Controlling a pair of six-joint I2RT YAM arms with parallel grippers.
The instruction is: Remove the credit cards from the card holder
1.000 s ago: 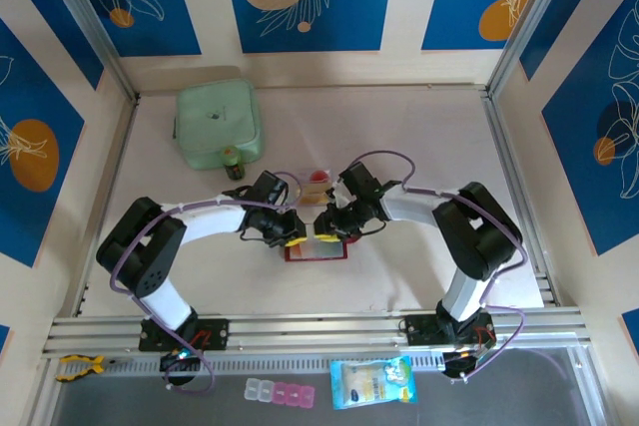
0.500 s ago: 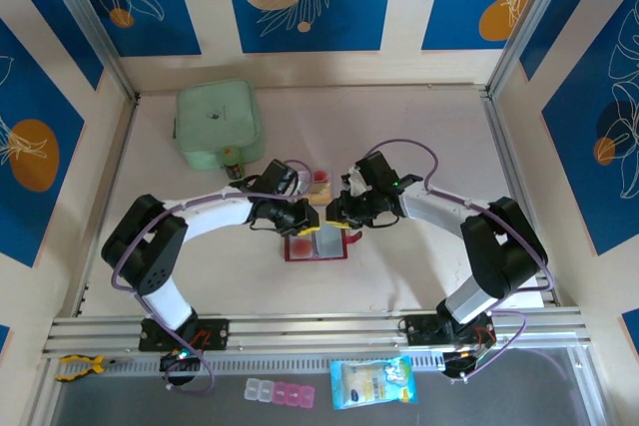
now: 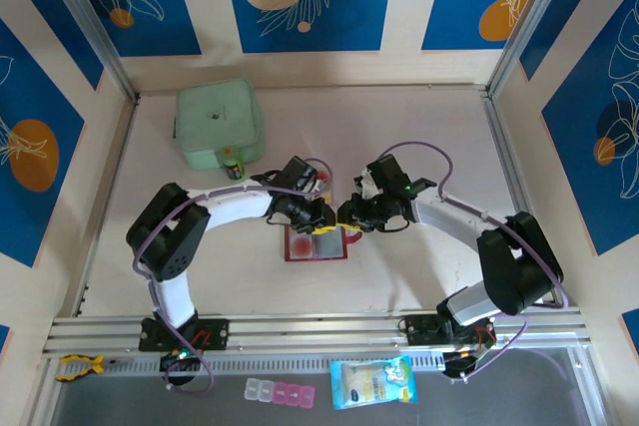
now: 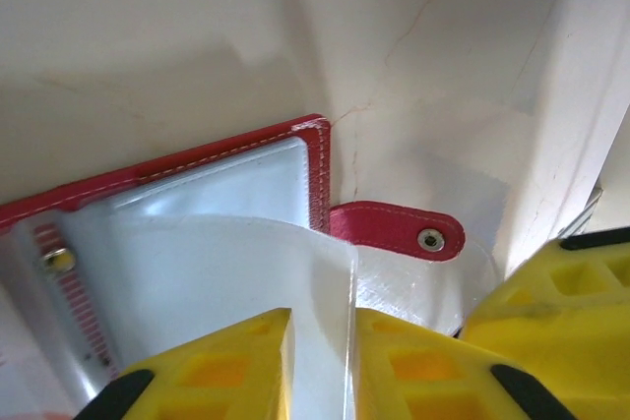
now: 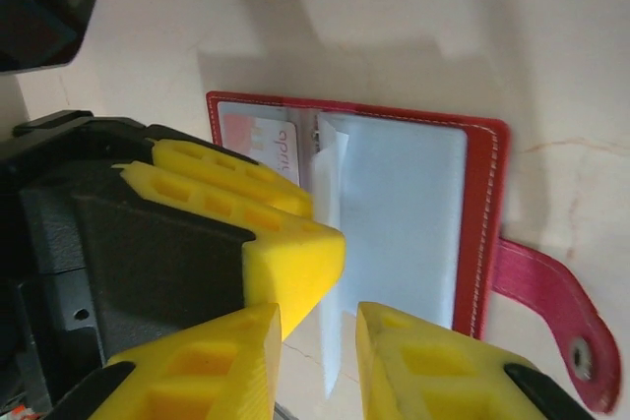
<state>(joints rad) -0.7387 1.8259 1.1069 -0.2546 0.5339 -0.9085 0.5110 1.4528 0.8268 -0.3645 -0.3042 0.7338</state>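
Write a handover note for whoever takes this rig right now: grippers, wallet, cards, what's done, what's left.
Left gripper: jaws narrow around a clear pocket leaf of the card holder; a firm pinch cannot be told.
Right gripper: likewise narrow around a clear leaf, close beside the left one.
Card holder: lies open on the table, snap tab out to the side.
Cards: a pinkish card sits in a pocket.
Done: holder is open. Left: pull the cards out.

The card holder [image 3: 316,246] is red with pale stitching and greyish clear pockets; its tab [image 4: 394,228] is red with a silver snap. A pinkish card [image 5: 258,140] shows red print. Fingers [image 4: 226,361] are yellow. At 10 o'clock sits a pale green container [image 3: 215,125].
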